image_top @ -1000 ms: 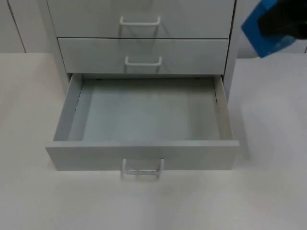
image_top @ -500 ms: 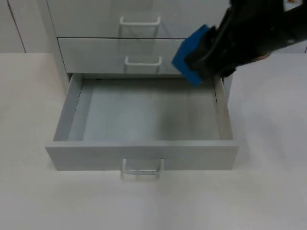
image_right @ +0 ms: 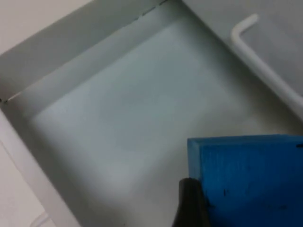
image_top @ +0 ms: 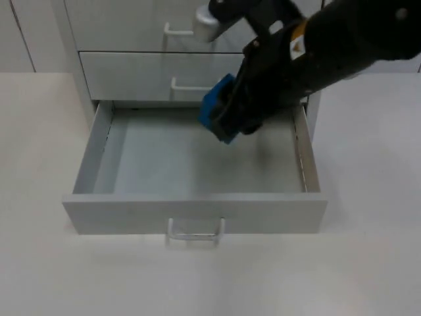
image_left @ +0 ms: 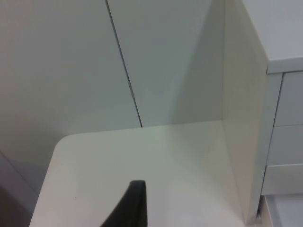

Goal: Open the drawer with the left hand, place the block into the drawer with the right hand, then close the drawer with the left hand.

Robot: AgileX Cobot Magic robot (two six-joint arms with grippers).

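Note:
The grey cabinet's bottom drawer (image_top: 197,214) stands pulled out, its white handle (image_top: 195,230) facing me and its floor (image_right: 118,109) bare. My right gripper (image_top: 238,117) hangs over the drawer's rear middle, shut on a blue block (image_top: 217,116). In the right wrist view the blue block (image_right: 251,175) sits above the drawer floor beside a black fingertip (image_right: 191,203). My left gripper (image_left: 136,208) waits off to the cabinet's left, above the table and facing the partition wall.
Two shut drawers (image_top: 197,69) with white handles (image_right: 265,66) rise behind the open one. The drawer's side walls (image_top: 306,151) flank the right arm. White table top (image_top: 368,263) spreads in front and to both sides; the grey partition wall (image_left: 71,71) stands behind.
The right arm has swung in from the upper right, carrying the blue block leftward and down to above the open drawer's rear middle. The drawer has not moved.

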